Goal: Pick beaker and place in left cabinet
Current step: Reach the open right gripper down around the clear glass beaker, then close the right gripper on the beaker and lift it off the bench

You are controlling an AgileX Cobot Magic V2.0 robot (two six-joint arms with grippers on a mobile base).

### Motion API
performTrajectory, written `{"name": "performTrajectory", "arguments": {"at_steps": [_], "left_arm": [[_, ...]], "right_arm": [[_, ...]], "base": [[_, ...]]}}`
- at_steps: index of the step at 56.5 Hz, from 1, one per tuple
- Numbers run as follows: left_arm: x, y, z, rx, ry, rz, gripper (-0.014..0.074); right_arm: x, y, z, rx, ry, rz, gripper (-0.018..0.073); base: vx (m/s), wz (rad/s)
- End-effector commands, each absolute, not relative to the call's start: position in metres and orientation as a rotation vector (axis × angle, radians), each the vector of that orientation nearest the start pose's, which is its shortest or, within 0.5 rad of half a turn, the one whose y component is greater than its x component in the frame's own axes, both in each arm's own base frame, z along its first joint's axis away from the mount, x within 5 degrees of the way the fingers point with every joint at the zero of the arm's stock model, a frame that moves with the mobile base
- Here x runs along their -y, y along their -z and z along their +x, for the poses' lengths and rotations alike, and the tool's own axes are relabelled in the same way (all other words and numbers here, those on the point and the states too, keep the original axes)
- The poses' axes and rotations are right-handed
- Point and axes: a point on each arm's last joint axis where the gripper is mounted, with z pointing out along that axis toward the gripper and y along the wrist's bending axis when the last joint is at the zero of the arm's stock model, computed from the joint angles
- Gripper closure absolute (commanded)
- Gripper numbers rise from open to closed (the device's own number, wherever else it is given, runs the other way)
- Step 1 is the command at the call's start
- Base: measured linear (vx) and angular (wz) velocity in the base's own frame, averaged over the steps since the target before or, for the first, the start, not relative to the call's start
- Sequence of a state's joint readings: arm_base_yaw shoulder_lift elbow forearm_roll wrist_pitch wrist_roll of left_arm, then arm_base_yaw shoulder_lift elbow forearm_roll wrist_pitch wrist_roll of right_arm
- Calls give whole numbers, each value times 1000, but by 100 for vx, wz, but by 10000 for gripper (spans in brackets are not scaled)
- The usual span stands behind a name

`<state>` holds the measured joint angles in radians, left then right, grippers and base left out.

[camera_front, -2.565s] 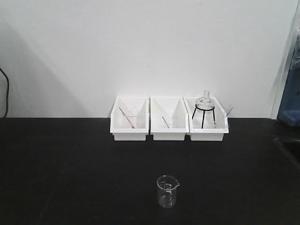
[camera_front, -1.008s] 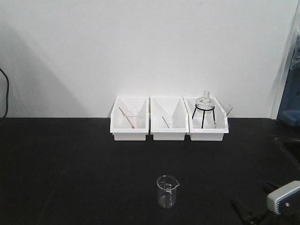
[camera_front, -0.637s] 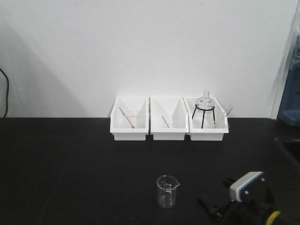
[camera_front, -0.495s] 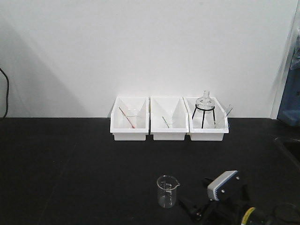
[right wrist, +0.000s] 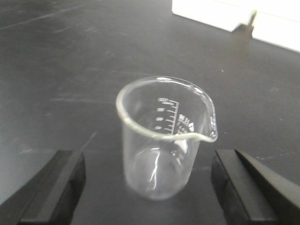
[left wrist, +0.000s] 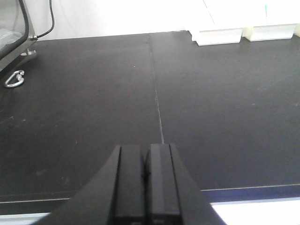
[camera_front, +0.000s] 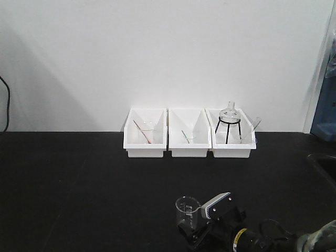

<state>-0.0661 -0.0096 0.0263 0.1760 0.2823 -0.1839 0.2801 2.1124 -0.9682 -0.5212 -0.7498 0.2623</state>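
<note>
Beaker stands upright, clear glass with white graduations.

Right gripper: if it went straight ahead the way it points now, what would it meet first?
The beaker. It stands upright on the black table, straight ahead of the open right gripper, centred between its fingers; the gap left is hard to judge.

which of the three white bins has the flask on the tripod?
The rightmost bin in the front view: the flask stands in it on a black tripod. The middle bin and left bin have none.
</note>
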Motion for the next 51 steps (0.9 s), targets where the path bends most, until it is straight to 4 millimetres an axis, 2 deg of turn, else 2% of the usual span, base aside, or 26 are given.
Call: {"name": "performTrajectory", "arguments": {"at_steps": [1,14,20,38,51], "left_arm": [[1,-191,55,-1670,39,22,593],[1,-191,55,-1670,39,22,593],[1,-191,55,-1670,39,22,593],[1,-191,55,-1670,39,22,593],[1,-191,55,-1670,39,22,593]], "right_arm": [[-147,-134,393,-1711,-483,-557,-33],[-154,-127,417,-1693,-522,-511,-33],[-152,-126,421,-1726,-496,-498,-33],[-153,-129,420,-1711,-497,-526,-33],[-156,-142,417,-1666,-500,-575,-24]], "base": [[0,0],[0,0],[0,0],[0,0],[0,0]]}}
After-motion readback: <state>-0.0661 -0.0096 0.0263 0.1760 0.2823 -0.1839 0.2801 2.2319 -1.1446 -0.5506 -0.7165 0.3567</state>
